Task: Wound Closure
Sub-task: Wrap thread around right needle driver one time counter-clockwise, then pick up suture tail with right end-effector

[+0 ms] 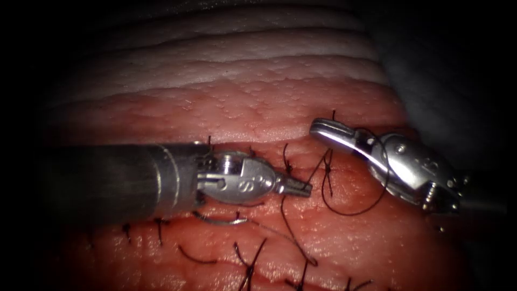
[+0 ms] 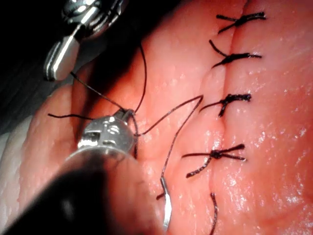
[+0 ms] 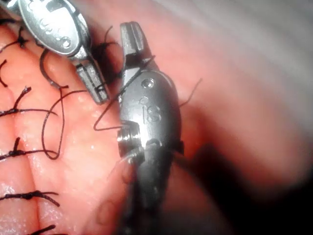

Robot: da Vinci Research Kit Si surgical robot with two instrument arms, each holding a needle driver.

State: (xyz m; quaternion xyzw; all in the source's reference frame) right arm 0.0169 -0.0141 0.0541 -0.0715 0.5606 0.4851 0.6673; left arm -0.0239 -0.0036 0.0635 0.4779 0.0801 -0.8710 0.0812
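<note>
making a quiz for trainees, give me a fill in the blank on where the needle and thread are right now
1. The ___ lies free on the tissue below the left tool, held by neither tool.
2. The right tool has ___ looped around it.
3. The left tool's jaws are ___ on that thread.
Missing: needle; thread; shut.

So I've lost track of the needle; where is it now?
The needle lies loose on the tissue in the endoscope view, just below the left tool, held by neither; the left wrist view shows it beside that tool's shaft.
</note>
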